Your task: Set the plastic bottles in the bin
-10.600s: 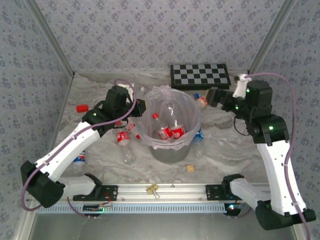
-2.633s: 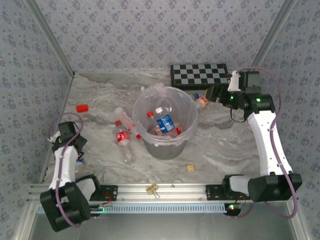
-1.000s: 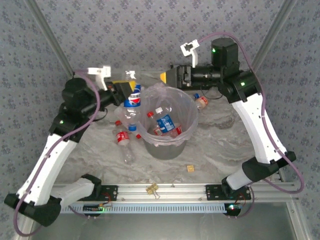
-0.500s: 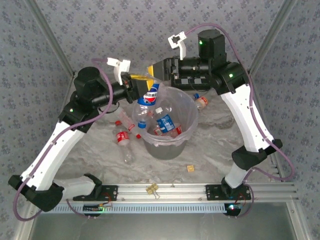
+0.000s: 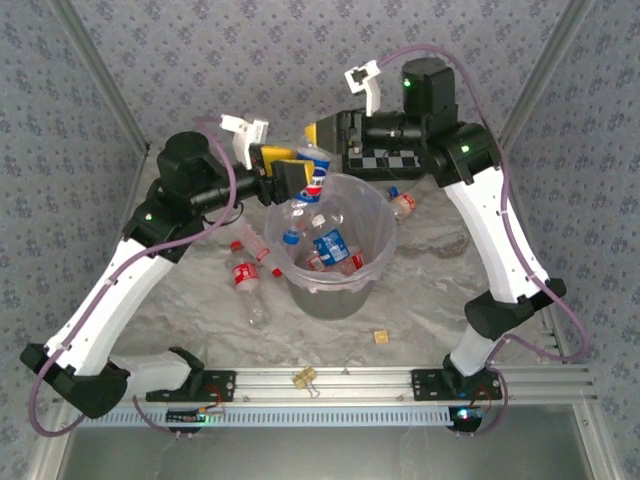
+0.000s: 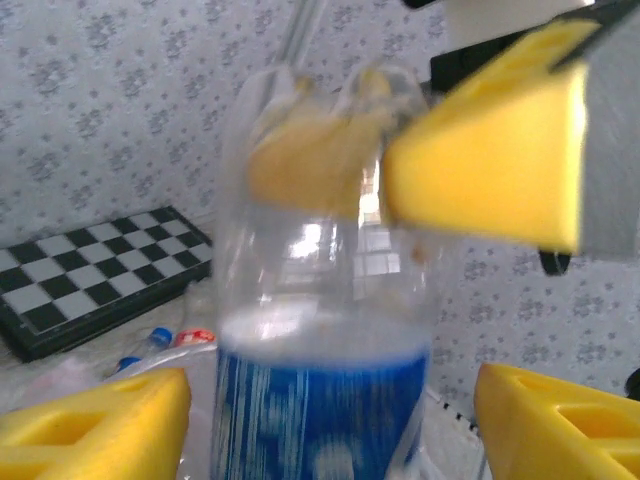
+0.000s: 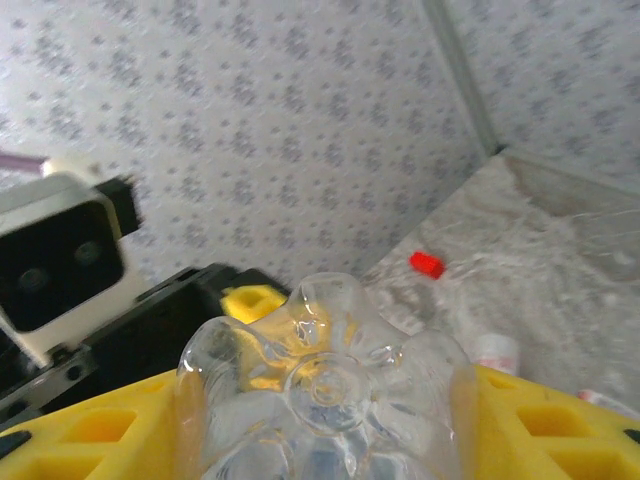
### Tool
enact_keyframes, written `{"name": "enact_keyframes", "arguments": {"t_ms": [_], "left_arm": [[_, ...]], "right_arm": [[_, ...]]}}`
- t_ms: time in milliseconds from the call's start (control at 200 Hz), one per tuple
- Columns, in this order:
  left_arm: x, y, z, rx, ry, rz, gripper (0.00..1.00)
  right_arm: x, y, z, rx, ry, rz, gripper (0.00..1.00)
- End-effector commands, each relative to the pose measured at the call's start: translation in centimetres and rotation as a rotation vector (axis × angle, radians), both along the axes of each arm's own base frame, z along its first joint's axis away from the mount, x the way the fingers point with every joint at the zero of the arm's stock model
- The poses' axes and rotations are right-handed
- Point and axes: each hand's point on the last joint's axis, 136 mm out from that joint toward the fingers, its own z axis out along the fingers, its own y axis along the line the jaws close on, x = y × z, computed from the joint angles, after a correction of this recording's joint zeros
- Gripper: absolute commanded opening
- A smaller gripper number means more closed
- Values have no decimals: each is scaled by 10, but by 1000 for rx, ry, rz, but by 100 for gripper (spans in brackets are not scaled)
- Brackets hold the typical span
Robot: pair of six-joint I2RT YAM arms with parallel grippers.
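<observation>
Blue-labelled bottle above the bin, judged light and crushable, is clamped at its stiffer base by right gripper; left gripper stands open.

Robot test cell in a lab: a marble-look table boxed in by patterned wall panels on metal posts, two white robot arms bolted to an aluminium rail along the near edge, and a black-and-white chequered board at the back.

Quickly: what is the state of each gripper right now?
Left gripper: open, jaws standing clear of the blue-label bottle.
Right gripper: closed on that bottle's base, holding it.
</observation>
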Motion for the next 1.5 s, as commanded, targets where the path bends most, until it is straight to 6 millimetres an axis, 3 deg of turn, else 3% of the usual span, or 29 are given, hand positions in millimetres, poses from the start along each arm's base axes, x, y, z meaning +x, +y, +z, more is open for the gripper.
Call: {"name": "enact_keyframes", "arguments": {"t_ms": [0,145,240,390,615,1179,1304,1359,1494], "left_arm": [[-9,39,12,43,-38,165,80],[-7,80,-15,41,41,342,81],[0,92,-49,47,149,395,74],[9,87,-98,62,285,393,63],[13,84,-145,101,412,410,48],[24,73,-173,94,486,396,31],[24,72,-173,85,488,393,29],[25,73,-172,83,482,398,28],[26,72,-173,86,479,397,26]], "right_arm": [[1,-33,34,8,-150,-144,48],[7,-49,35,13,-162,-205,47],[11,-46,23,-33,-159,-228,46],[13,-35,-19,-175,-124,-213,43],[11,-18,-70,-285,-57,-188,37],[-5,19,-231,-470,187,-130,35],[-3,19,-247,-478,216,-163,36],[-4,20,-248,-469,226,-161,43],[-7,19,-229,-458,194,-156,60]]}}
